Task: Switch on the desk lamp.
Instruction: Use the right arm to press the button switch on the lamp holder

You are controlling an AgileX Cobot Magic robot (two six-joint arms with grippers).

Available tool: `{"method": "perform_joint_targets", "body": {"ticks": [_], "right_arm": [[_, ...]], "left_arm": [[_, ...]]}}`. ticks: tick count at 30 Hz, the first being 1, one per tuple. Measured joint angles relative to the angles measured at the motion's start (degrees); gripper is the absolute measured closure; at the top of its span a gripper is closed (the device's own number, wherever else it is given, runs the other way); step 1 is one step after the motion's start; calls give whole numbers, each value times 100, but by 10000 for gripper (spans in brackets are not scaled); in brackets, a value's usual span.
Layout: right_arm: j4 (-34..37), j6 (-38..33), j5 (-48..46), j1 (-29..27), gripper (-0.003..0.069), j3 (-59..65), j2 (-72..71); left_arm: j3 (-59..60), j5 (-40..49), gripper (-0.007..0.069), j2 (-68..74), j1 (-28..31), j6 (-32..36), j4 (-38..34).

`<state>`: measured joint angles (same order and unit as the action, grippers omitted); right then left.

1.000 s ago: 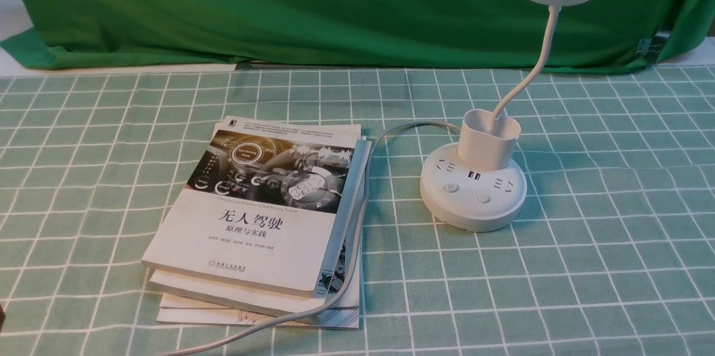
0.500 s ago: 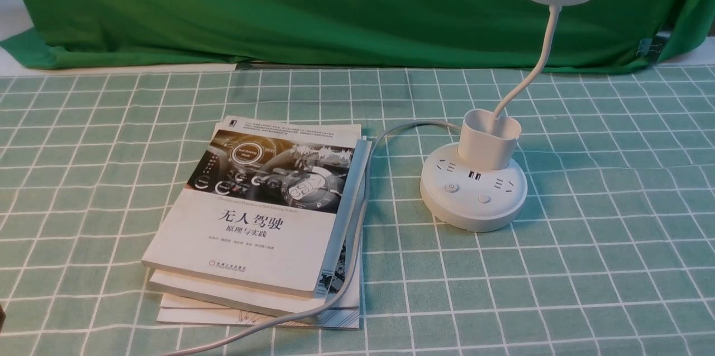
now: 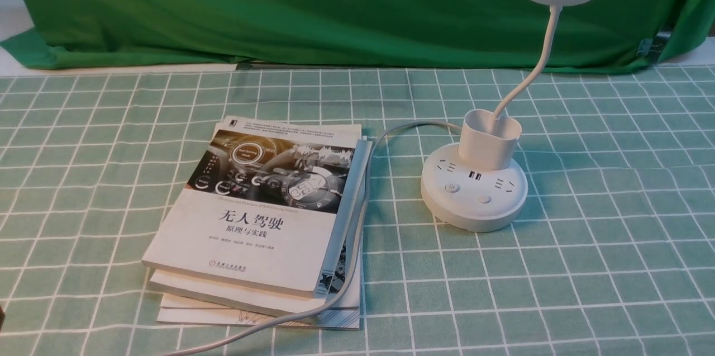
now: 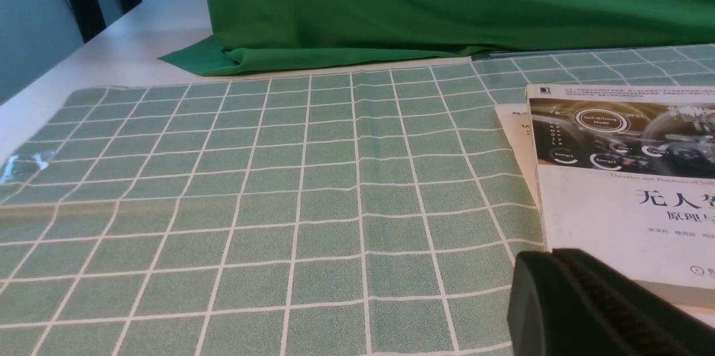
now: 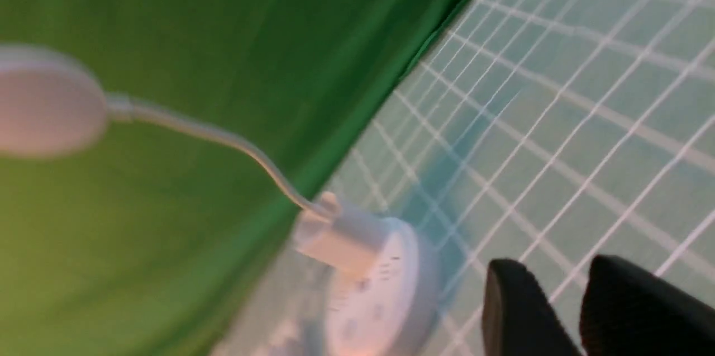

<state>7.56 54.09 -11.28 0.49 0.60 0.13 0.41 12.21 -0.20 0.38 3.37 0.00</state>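
In right half of front view, hold probably light desk lamp (image 3: 475,216) by rigid puck base (image 3: 472,221), not by bendable gooseneck (image 3: 529,77); with right gripper (image 5: 550,269) apart, left gripper (image 4: 552,261) closed.

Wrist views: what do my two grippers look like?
The left gripper shows black fingers with tapering ends. The right gripper has two dark, blunt-tipped fingers, blurred. No markings or cables show on either.

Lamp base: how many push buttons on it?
2. On the desk lamp's round base, the power-marked button is at left, the plain button to its right, slightly nearer. Any behind the cup holder would be hidden.
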Motion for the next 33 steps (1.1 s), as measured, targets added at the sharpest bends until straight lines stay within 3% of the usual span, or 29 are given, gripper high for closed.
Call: {"method": "perform_joint_targets", "body": {"ticks": [4, 7, 11, 14, 17, 22, 23, 26, 29, 33], "right_arm": [[-897, 267, 130, 0, 418, 0, 0], [-1182, 156, 356, 0, 418, 0, 0], [-1307, -661, 987, 14, 459, -10, 0], [-1322, -1624, 833, 117, 584, -429, 302], [-1327, -2278, 680, 201, 626, -1008, 780], [-1327, -4074, -361, 591, 631, -2939, 2565], [-1327, -4134, -420, 610, 631, -3014, 2565], [-1327, -5021, -1523, 1018, 631, -4209, 3798], [-1327, -5368, -2201, 1400, 631, -4853, 4741], [-1315, -5454, -2409, 1794, 631, -5131, 5660]], "left_arm": [[0, -1, 603, 0, 0, 0, 0], [0, -1, 603, 0, 0, 0, 0], [0, -1, 603, 0, 0, 0, 0], [0, -1, 603, 0, 0, 0, 0], [0, -1, 603, 0, 0, 0, 0], [0, -1, 603, 0, 0, 0, 0], [0, -1, 603, 0, 0, 0, 0], [0, -1, 603, 0, 0, 0, 0], [0, -1, 603, 0, 0, 0, 0], [0, -1, 603, 0, 0, 0, 0]]}}
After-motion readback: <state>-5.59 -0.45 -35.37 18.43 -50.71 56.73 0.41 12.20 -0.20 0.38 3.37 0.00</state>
